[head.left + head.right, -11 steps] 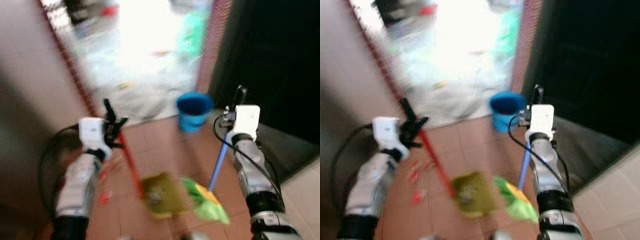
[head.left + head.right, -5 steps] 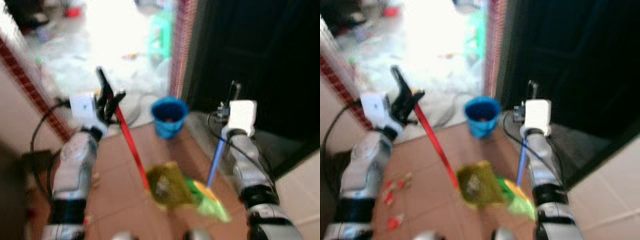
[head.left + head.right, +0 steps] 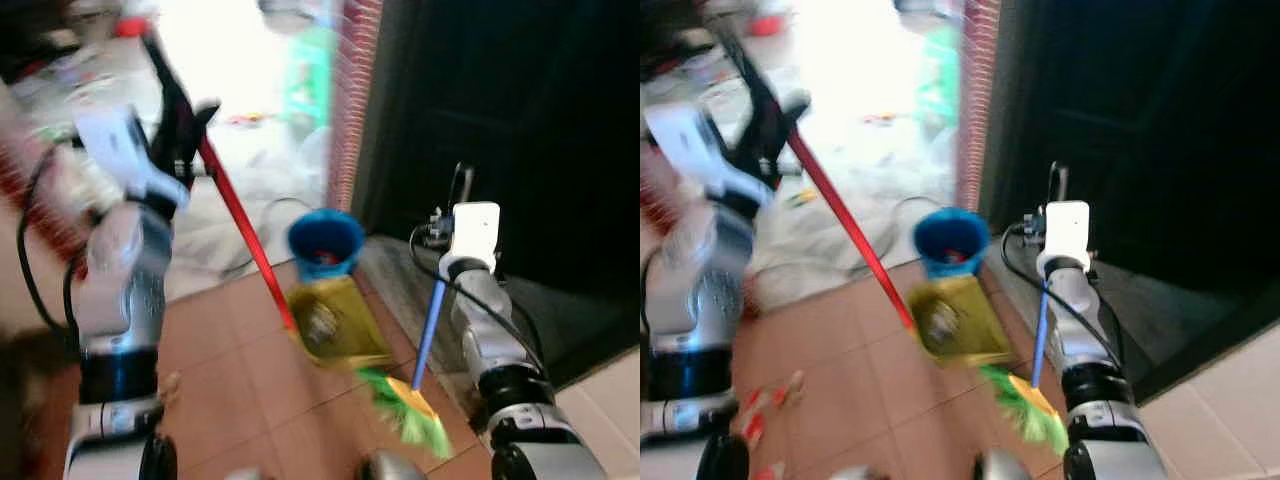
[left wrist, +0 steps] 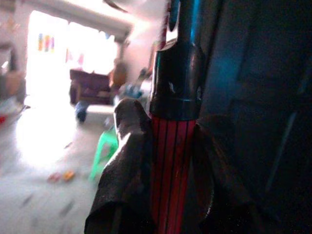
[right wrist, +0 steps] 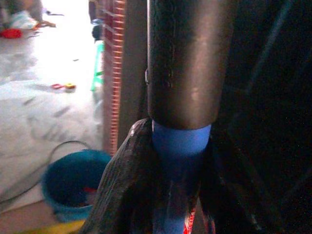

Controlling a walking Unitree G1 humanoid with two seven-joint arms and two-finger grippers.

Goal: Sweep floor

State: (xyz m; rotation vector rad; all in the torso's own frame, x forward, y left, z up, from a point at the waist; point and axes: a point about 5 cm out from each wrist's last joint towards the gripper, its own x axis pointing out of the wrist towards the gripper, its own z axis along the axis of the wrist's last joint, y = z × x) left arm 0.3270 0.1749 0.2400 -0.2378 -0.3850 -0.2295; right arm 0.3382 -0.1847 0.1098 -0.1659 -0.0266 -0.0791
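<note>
Head eyes down (wrists along fingers (image 4: pixel 122 161)).

There are 2 grippers, the left gripper (image 3: pixel 180 120) and the right gripper (image 3: pixel 458 200), each clamped around 1 handle. Held up off the floor: 1 yellow dustpan (image 3: pixel 335 320) on a red handle (image 3: pixel 245 240). On the tiled floor: 1 green broom (image 3: pixel 405 415) on a blue handle (image 3: pixel 428 335), 1 blue bucket (image 3: pixel 325 240) and 1 green stool (image 4: pixel 105 151).

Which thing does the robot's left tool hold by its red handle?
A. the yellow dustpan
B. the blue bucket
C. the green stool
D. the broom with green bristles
A: the left tool is shut on the red handle, which runs down to the yellow dustpan; the broom has a blue handle held by the right tool.
</note>
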